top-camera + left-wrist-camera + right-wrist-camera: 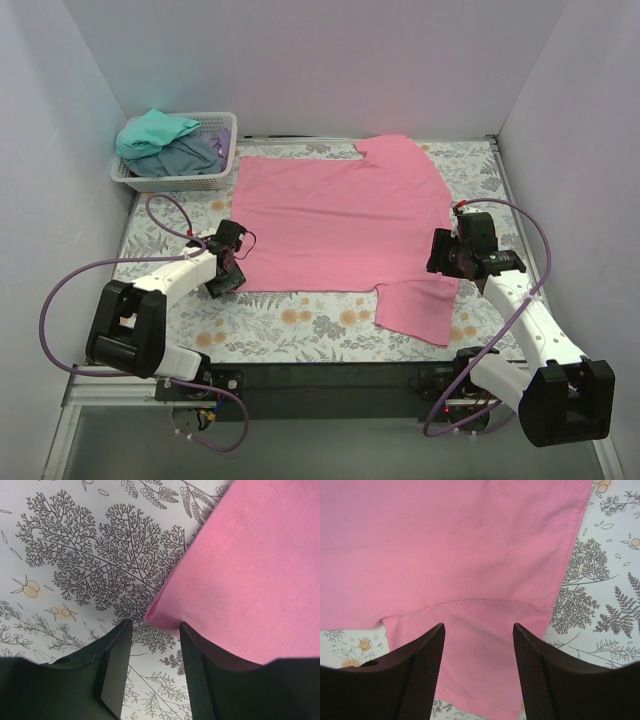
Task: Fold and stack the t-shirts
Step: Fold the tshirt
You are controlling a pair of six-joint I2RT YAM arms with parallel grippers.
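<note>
Floral-print tablecloth bearing flat pink cotton t-shirt; left gripper hovering wide at hem corner, right gripper wide over sleeve; thin corner risking slipping free.

Pink t-shirt matt cloth; basket white plastic.

- pink t-shirt: part of the right edge is hidden under the right fingers in the top view. The left wrist view cuts it off at the top and right, the right wrist view at the top and left.
- teal t-shirt, grey-blue t-shirt: crumpled, with the lower parts hidden inside the basket.
- left fingers: whether they touch the hem corner cannot be told.
</note>
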